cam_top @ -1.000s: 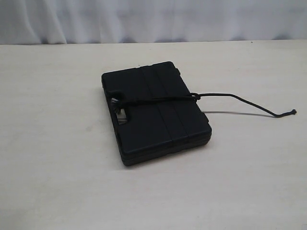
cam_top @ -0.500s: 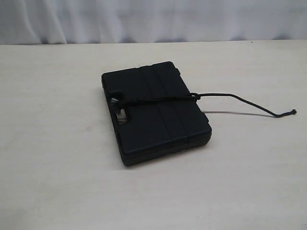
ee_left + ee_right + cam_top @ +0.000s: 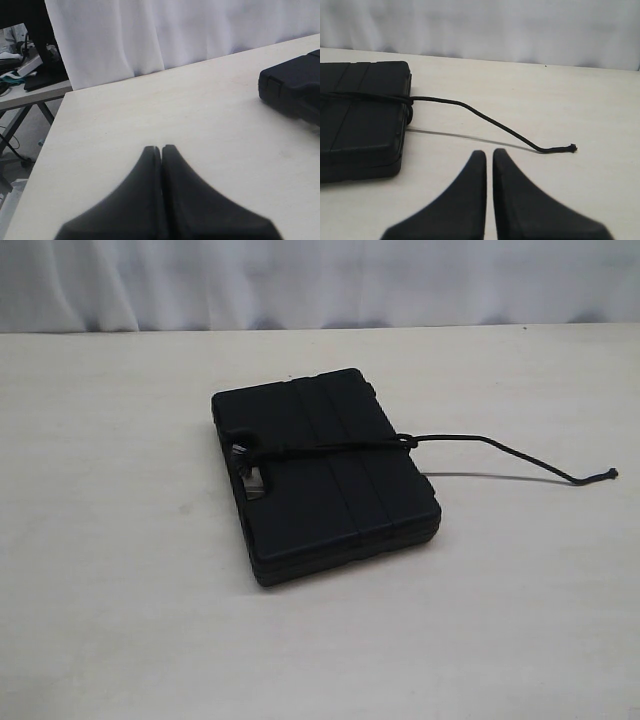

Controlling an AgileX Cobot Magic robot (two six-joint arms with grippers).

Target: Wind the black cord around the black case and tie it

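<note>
I have the flat rectangular matte black plastic case lying lid-up near the middle of the pale wooden table. The long thin black braided cord crosses its ribbed lid from the slot-shaped handle hole to the right edge. There it bunches into what looks like a knot, though from the exterior view I can't confirm how tight it is.

The free tail runs out to the right, arching clear of the table, and ends in the small knotted tip, well apart from the case.

Neither arm shows in the exterior view. The left gripper is clenched on nothing and sits over bare table, with a corner of the case off to one side. The right gripper is also clenched empty and sits near the tail, short of the tip.

I judge the wrap largely done and the tie the open question. To finish well, I'd release the right pincer and take the tail close to the case, not at the tip, since a short grip gives better control. I'd bring the left pincer down on the lid to pin the light case before pulling. Then I'd draw along the lid's line in 1 steady pull, so the band doesn't slip off the edge.
</note>
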